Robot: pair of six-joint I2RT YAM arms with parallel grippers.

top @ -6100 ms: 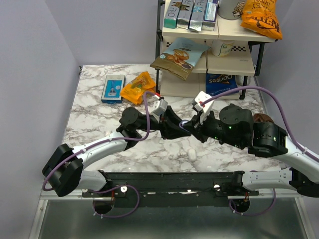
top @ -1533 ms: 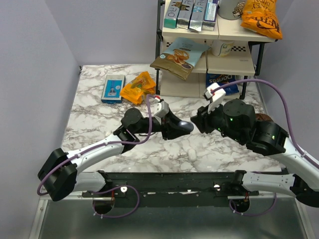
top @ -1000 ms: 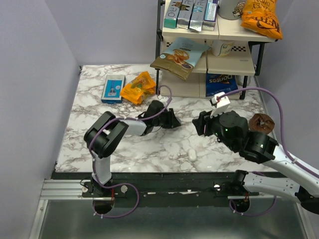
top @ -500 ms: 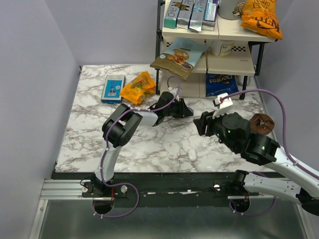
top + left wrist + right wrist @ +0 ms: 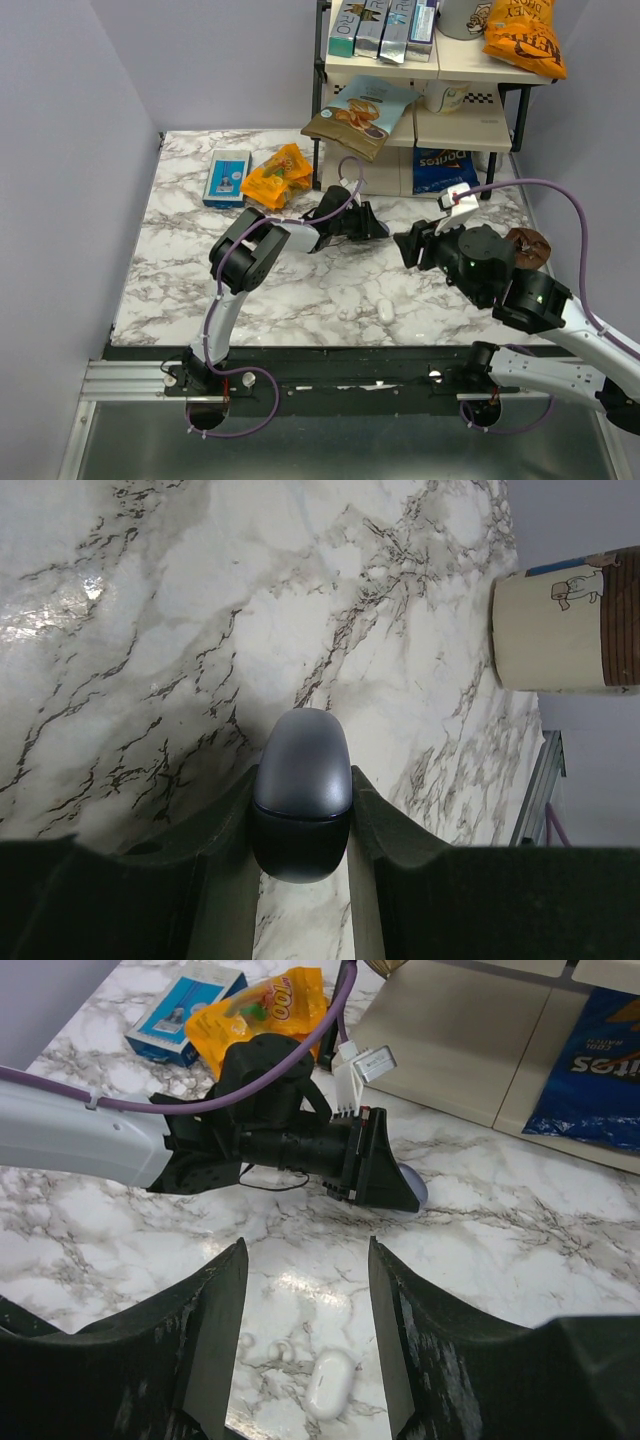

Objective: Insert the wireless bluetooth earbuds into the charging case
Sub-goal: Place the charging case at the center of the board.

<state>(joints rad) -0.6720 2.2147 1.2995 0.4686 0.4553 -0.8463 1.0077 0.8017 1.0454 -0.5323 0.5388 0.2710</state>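
Just in front of the shelf rack (image 5: pixel 365 170), at its foot, your left pincer (image 5: pixel 302 815) is clamping the charging case (image 5: pixel 301 770). Both fingers are pressing its sides, and its rounded blue-grey shell is sticking out past the fingertips. It is sitting low over the counter (image 5: pixel 180 250); whether it is touching the marble cannot be told. In the left wrist view the case is looking closed, a lighter half over a darker one.

Your right pincer (image 5: pixel 305 1260) is hovering a little farther from the rack than the case, facing it, well apart and much higher over the counter. Its fingers are standing wide with nothing between them.

Farther still from the rack, toward the counter's near edge, a white pill-shaped capsule (image 5: pixel 330 1383) is lying flat on the marble. To the left of the rack, a blue box (image 5: pixel 226 177) and an orange snack pouch (image 5: pixel 277 175) are lying side by side. In the rack's lowest bay a blue chip bag (image 5: pixel 443 168) is standing, and a snack bag (image 5: pixel 360 112) is drooping over the shelf edge above.
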